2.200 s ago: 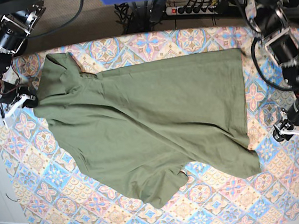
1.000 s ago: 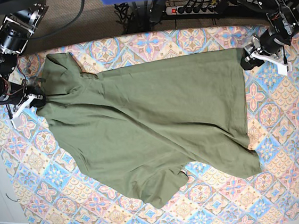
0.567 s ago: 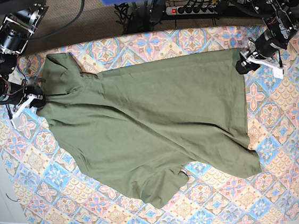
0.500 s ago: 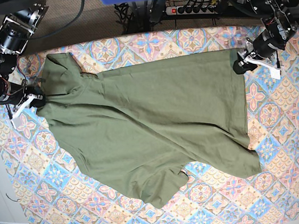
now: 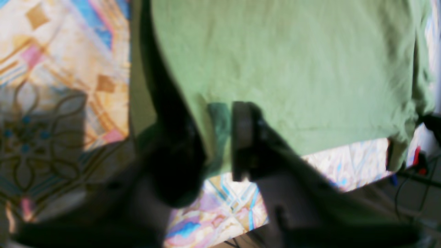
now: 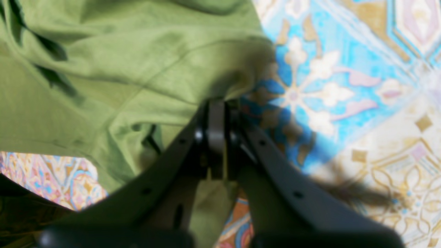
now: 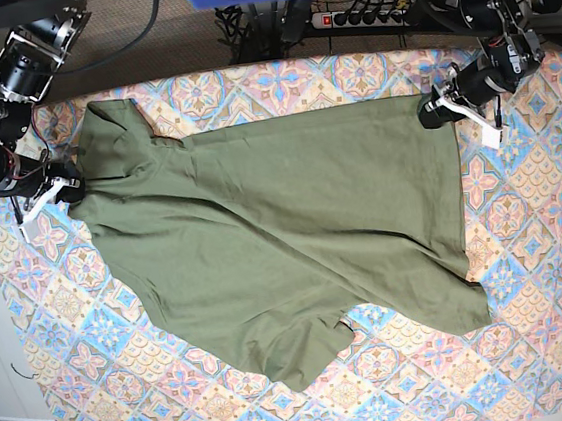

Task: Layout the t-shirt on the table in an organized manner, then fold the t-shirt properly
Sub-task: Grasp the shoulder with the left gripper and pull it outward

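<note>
Left wrist view: the left gripper (image 5: 220, 137) sits at the hem corner of the t-shirt (image 5: 293, 65), its jaws drawn in with a fold of green cloth between them, but not yet clenched on the shirt. The patterned table (image 5: 58, 79) shows beside and below the hem.

Right wrist view: the right gripper (image 6: 216, 137) is pinched tight on a bunched edge of the t-shirt (image 6: 103, 69), near a sleeve or shoulder seam; the table (image 6: 344, 86) lies bare beside it.

Base view: the t-shirt (image 7: 284, 240) lies skewed across the table (image 7: 536, 344), collar end toward the left edge, hem toward the right. The left gripper (image 7: 434, 112) is closing on the hem corner by the far edge; the right gripper (image 7: 63, 186) holds the cloth at the left edge. This looks like the laying-out step: next, both arms should probably pull apart to straighten the shirt.
</note>
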Tool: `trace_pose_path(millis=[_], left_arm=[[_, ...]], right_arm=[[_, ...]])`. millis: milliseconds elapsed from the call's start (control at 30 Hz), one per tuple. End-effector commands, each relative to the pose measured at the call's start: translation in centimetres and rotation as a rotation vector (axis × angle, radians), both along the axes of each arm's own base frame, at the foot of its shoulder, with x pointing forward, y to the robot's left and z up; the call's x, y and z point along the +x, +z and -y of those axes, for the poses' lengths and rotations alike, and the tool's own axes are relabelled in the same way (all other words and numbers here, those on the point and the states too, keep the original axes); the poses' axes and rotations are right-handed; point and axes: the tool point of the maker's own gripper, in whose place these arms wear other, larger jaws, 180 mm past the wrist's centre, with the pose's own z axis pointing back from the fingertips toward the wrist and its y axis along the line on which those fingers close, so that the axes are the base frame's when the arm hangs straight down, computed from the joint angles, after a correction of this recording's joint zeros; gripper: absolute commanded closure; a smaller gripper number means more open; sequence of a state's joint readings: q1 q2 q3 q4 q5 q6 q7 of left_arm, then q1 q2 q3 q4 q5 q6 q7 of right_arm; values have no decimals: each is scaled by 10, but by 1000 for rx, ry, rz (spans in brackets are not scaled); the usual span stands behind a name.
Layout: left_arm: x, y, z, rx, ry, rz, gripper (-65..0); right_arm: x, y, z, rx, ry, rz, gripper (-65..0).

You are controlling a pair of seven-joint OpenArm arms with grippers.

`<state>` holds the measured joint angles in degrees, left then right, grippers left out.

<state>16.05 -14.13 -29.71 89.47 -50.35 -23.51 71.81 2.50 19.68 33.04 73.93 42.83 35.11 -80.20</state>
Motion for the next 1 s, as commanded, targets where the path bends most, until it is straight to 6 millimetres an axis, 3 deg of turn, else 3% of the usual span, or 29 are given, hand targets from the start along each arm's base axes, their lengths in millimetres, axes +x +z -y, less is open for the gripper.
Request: trace_pose_path(millis=[0, 100, 267, 467, 567, 700, 967], left_arm=[[8, 11, -3, 8, -8, 46, 0], [10, 19, -17, 55, -28, 58, 0], [11, 48, -27, 173, -124, 130, 0], [-3, 60, -45, 316, -343, 164, 0], [-17, 58, -51, 354, -426, 145, 0], [-30, 56, -65, 395, -471, 89, 0], [-50, 18, -54, 318, -540, -15, 0]], right_arm=[[11, 15, 9, -18, -6, 53, -11], [10, 15, 9, -18, -6, 50, -11], [9, 14, 9, -19, -6, 47, -11], [-7, 1, 36, -150, -31, -55, -11], [-15, 2, 51, -178, -78, -71, -11], [-20, 1, 58, -191, -98, -86, -11], [-22, -1, 57, -187, -91, -94, -11]])
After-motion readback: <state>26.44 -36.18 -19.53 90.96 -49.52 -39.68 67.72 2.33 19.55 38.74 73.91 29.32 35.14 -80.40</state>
